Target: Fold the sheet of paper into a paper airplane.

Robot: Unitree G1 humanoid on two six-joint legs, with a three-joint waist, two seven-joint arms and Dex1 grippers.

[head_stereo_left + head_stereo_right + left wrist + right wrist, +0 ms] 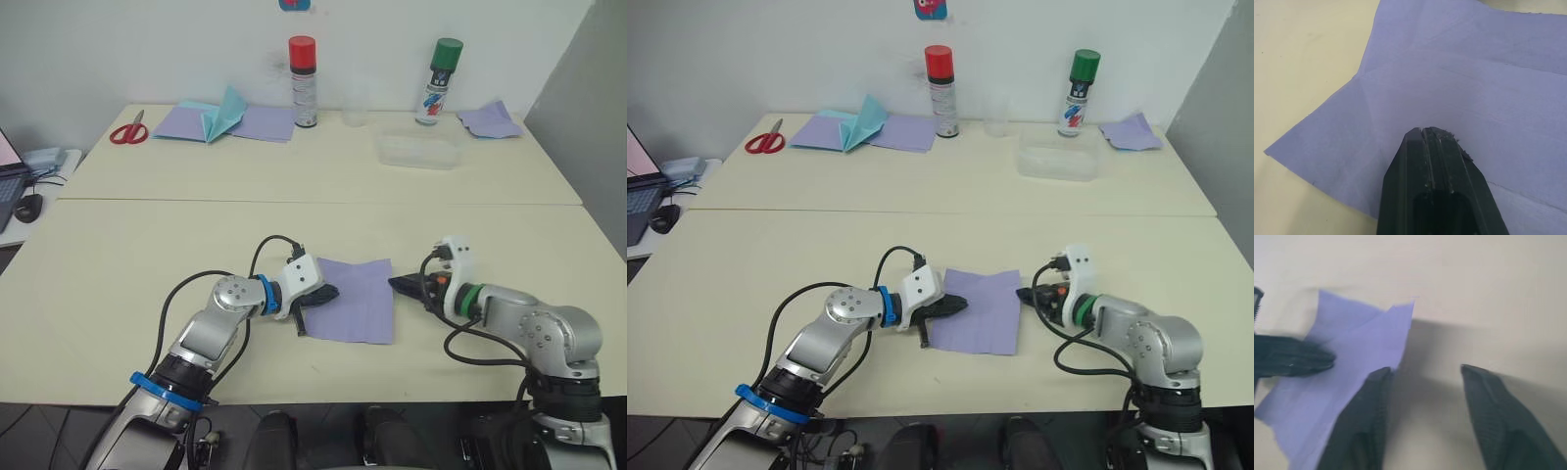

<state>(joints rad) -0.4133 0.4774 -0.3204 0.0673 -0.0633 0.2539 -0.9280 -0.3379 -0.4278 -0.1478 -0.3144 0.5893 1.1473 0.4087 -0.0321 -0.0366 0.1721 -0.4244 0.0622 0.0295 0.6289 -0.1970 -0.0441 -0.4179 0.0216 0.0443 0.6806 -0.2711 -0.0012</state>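
The sheet of paper [358,302] lies flat on the near table, lilac and creased, between my two grippers. My left gripper [329,292] is shut, and its joined fingertips [1425,132] rest on top of the sheet's left part [1459,83]. At the sheet's right edge my right gripper [399,285] is open. In the right wrist view one of its fingers [1374,387] overlaps the paper's edge [1352,347], and the other finger [1481,382] is over bare table. That view also shows the left gripper [1327,361] lying on the sheet.
On the far table stand a red-capped spray can [303,80] and a green-capped one [439,80]. A clear plastic container [416,150], red scissors [128,130], teal folded paper [223,111] and wider lilac sheets [266,123] lie there too. A mouse [29,206] sits at the left.
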